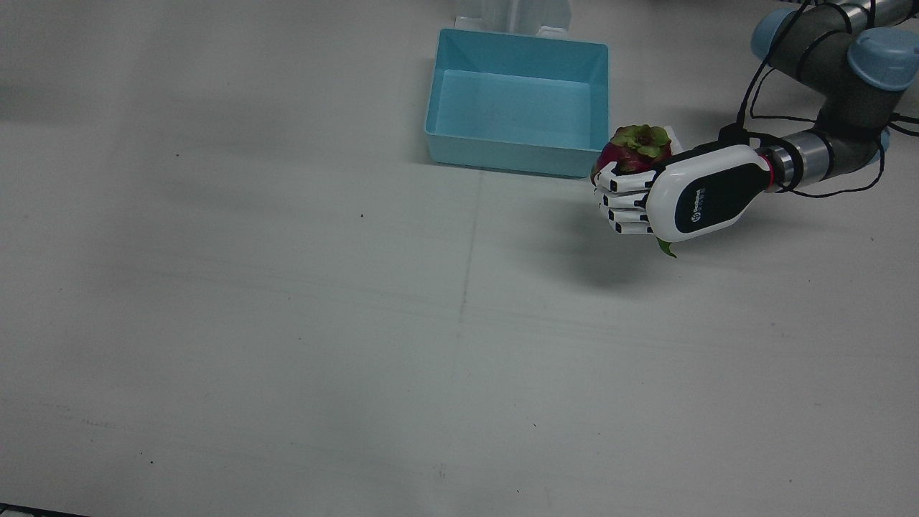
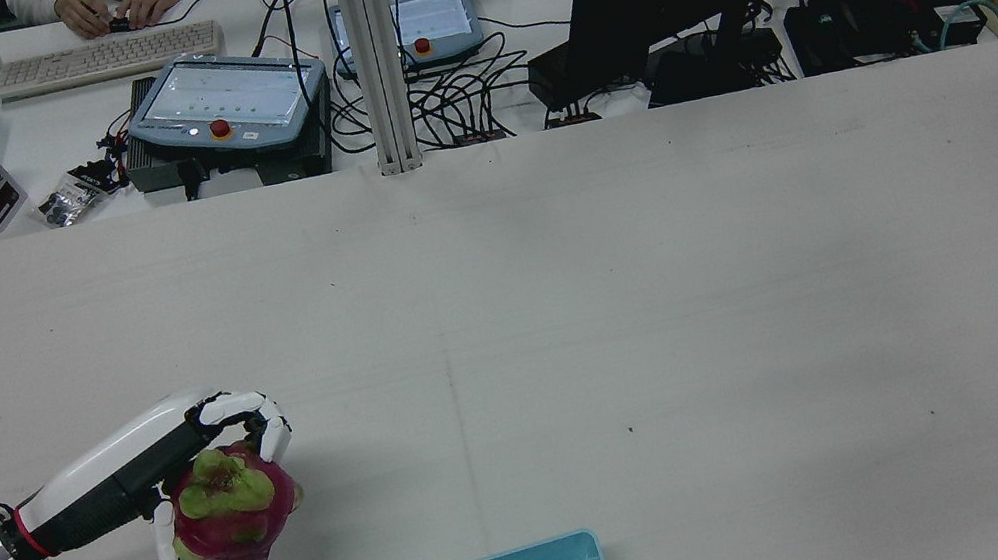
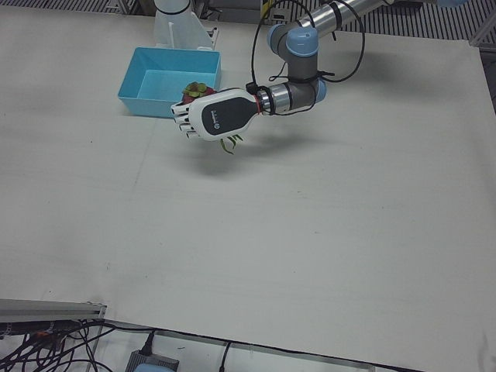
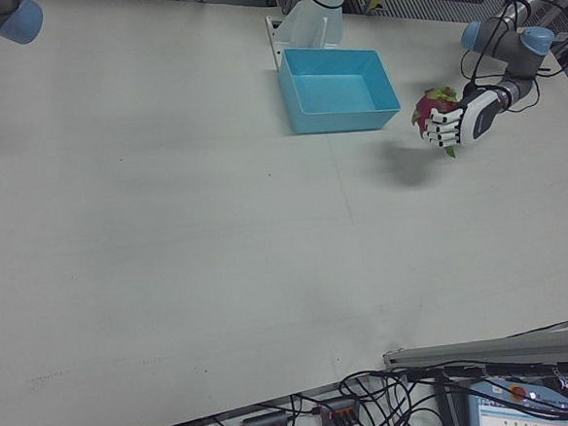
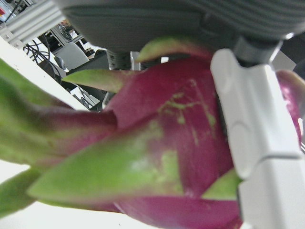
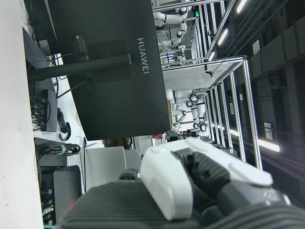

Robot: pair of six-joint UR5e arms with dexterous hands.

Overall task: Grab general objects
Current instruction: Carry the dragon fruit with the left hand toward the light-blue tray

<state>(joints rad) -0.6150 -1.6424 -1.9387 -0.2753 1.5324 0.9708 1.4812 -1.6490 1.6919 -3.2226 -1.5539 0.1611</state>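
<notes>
White surface (image 1: 287, 323) lies bare in front; beyond it the left hand (image 1: 675, 194) holds a dragon fruit (image 1: 635, 149) aloft, just right of the blue bin (image 1: 517, 100). Its smooth, scaly skin could slip loose; the right hand is empty, though whether it is open I cannot tell

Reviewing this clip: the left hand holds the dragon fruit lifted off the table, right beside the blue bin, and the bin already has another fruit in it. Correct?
Not quite. The blue bin is empty; the front view shows its bare floor. The rest stands: the left hand holds the dragon fruit lifted off the table, right beside the bin.
</notes>
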